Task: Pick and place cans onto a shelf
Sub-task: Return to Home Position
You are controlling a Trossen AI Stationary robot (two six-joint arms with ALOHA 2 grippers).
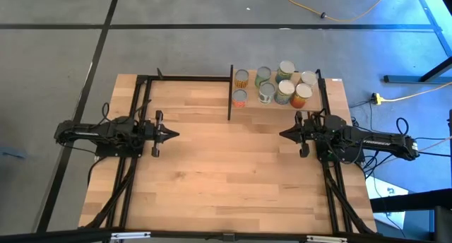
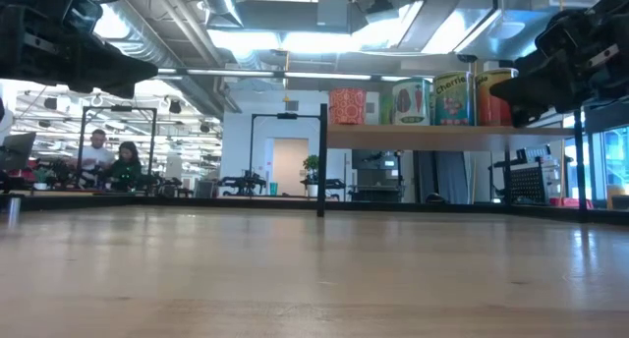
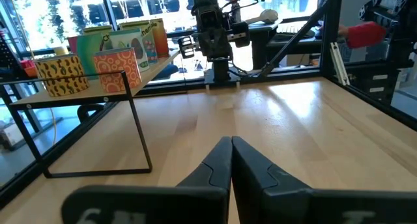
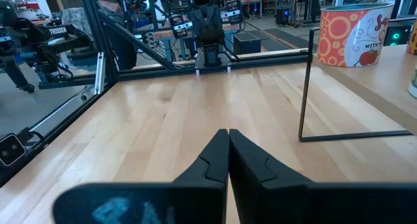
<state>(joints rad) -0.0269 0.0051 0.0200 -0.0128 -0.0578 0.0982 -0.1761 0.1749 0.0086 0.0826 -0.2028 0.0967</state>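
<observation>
- Jaws: left gripper [image 1: 171, 135] pressed together, empty; right gripper [image 1: 284, 135] likewise, empty. Both hover over tabletop [image 1: 226, 172], tips facing each other, well apart.
- Cans [image 1: 284, 92]: upright, clustered on shelf [image 2: 432, 137], at table's far right corner.
- Handling, judged: rigid tins, likely weighty if full, smooth-walled. Pinch across side wall at mid-height, not the lid. Close packing leaves little finger room between neighbours.
</observation>
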